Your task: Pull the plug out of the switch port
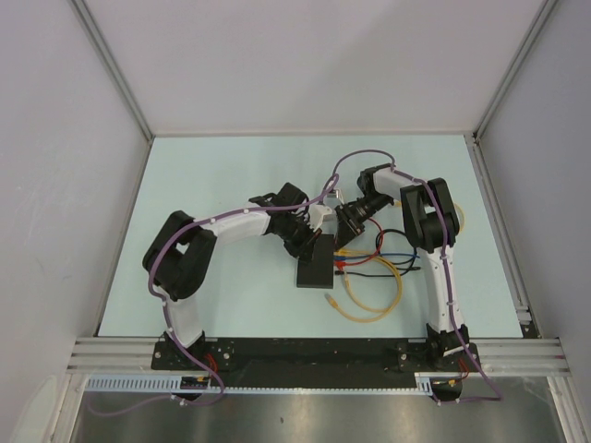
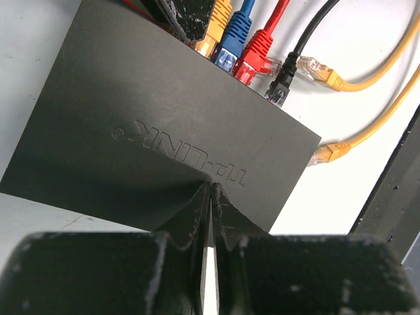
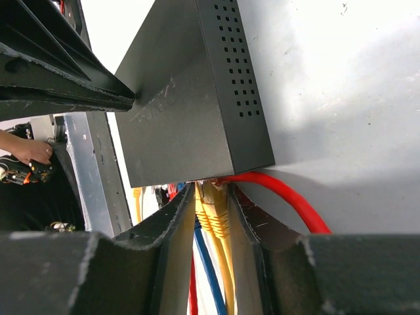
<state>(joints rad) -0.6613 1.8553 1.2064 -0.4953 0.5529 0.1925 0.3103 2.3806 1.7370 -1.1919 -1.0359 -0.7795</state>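
The switch [image 1: 316, 263] is a flat matte-black box lying on the table between the arms. Its lid [image 2: 157, 118] carries raised lettering. Yellow, blue, red and black cables are plugged in a row along its right edge. My left gripper [image 2: 210, 185] is shut, with its tips resting on the lid near the left edge. My right gripper [image 3: 210, 189] is at the port edge of the switch [image 3: 190, 111], its fingers against both sides of the yellow plug [image 3: 215, 209]. That yellow plug [image 2: 218, 26] still sits in its port.
Next to the yellow plug sit a blue plug [image 2: 233, 39], a red plug [image 2: 257, 56] and a black plug [image 2: 282, 84]. Two loose yellow plugs [image 2: 323, 71] lie on the table beside the switch. Loops of yellow cable [image 1: 374, 295] spread toward the right arm's base.
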